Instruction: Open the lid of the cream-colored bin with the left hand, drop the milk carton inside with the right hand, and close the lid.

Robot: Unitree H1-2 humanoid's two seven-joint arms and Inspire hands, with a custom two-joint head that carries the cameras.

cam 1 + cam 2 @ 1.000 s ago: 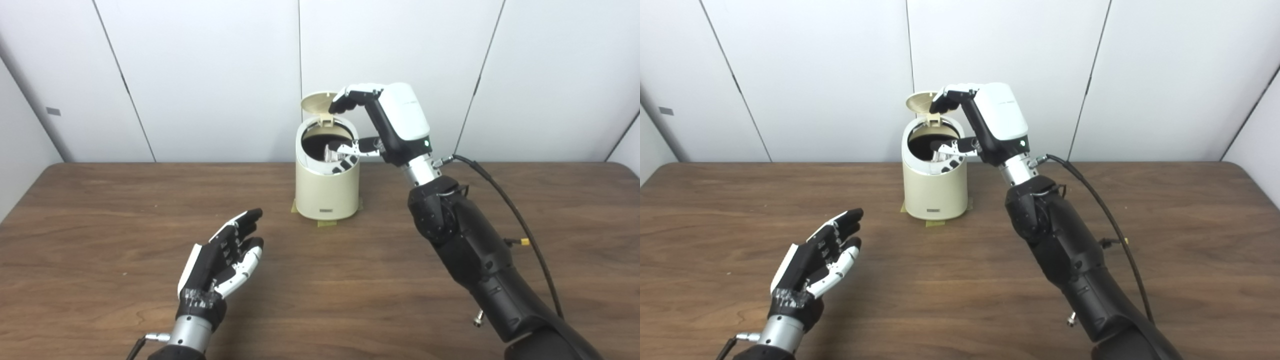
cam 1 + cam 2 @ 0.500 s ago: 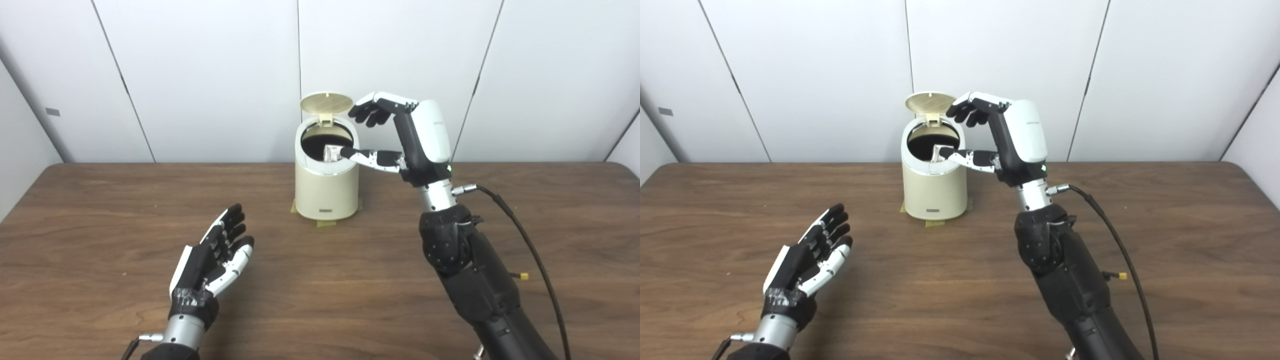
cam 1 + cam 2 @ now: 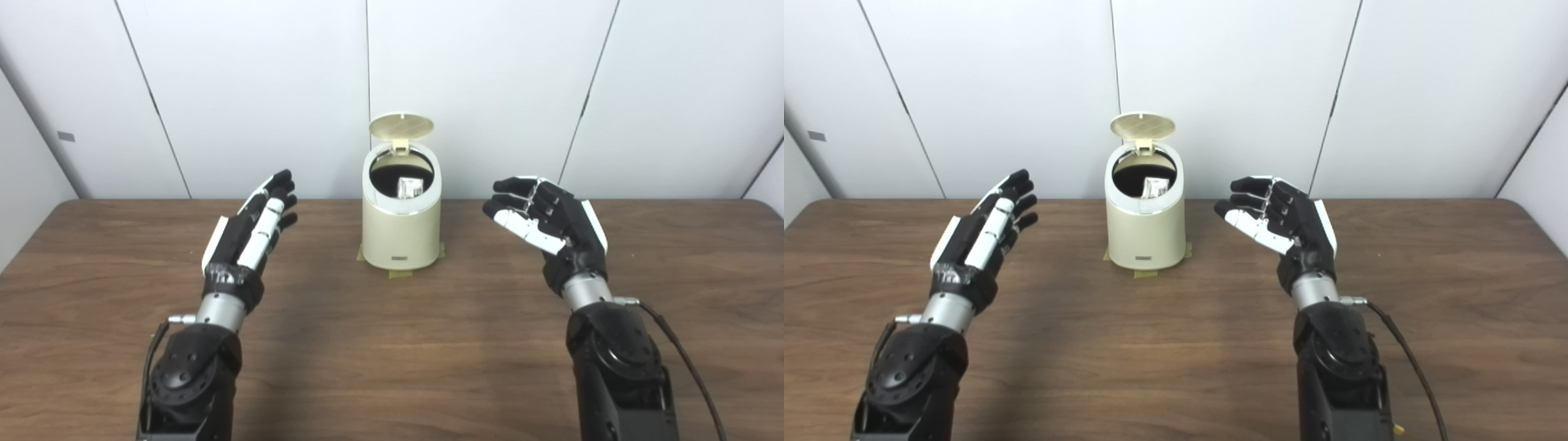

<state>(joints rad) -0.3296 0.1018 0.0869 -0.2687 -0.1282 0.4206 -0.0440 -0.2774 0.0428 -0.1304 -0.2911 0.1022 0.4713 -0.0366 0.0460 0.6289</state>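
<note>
Cream-colored plastic formed the bin [image 3: 400, 229], which in the left eye view stood at the far middle of the wooden surface [image 3: 380, 355], on patches of yellowish tape [image 3: 401, 273] that showed at its base. Its round lid [image 3: 401, 125] stood raised on the rear hinge, tilted back toward the white wall panels [image 3: 257, 92]. Inside the dark opening, the milk carton [image 3: 409, 187] lay against the right side of the rim, only its top showing. The left robot hand [image 3: 248, 236] hovered above the surface well to the left of the bin, fingers spread and stretched toward the wall, holding nothing. The right robot hand [image 3: 548, 223] hovered to the right of the bin, palm turned inward and fingers loosely curled, also empty. A black cable [image 3: 686, 367] trailed from its wrist back beside the forearm.

From the right eye view, the bin [image 3: 1144, 236] sat a little left of center with its lid [image 3: 1143, 126] upright over the opening and the milk carton [image 3: 1154, 187] visible within, near the right inner wall. The left robot hand [image 3: 980, 236] was open and apart from the bin, and the right robot hand [image 3: 1283, 220] was partly curled and carrying nothing, clear of the bin's side.
</note>
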